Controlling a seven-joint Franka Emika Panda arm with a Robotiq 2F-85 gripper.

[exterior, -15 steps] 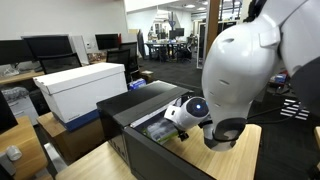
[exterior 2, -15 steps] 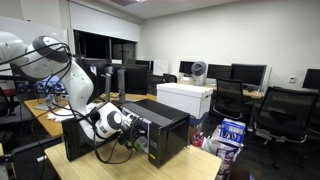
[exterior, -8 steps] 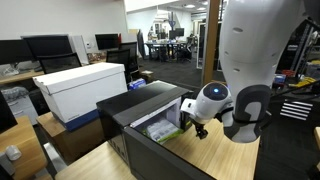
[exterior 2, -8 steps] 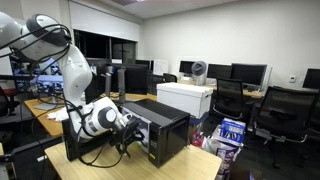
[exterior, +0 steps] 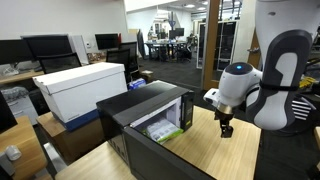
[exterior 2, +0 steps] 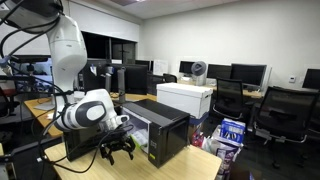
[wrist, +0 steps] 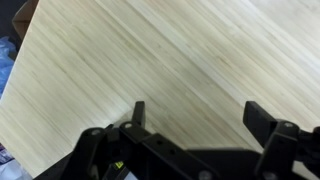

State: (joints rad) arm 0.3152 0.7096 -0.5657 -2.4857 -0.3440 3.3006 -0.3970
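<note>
We start with the white robot arm (exterior: 281,72), which fills the 3 o'clock side of an exterior view, while in an exterior view from elsewhere the robot arm (exterior 2: 62,48) rises at 10 o'clock with its cables showing. Under it lies the wooden table (exterior: 236,158). The wrist view shows the wooden table (wrist: 150,50) as bare pale grain and little else of the room.

Next comes the white box (exterior: 80,86), standing at 9 o'clock of the black appliance (exterior: 148,108). From the opposite side the white box (exterior 2: 187,97) sits at 2 o'clock of the black appliance (exterior 2: 162,126).

The gripper (exterior: 226,129) hangs above the tabletop, near the appliance's open front at its 3 o'clock and apart from it. In an exterior view the gripper (exterior 2: 116,151) sits at the appliance's 8 o'clock. The wrist view shows the gripper (wrist: 194,108) plainly: its jaws stand wide apart, with dark fingers (wrist: 138,108) at 6 o'clock and only table between them.

The pale and green contents (exterior: 166,128) inside the appliance show in both exterior views.
</note>
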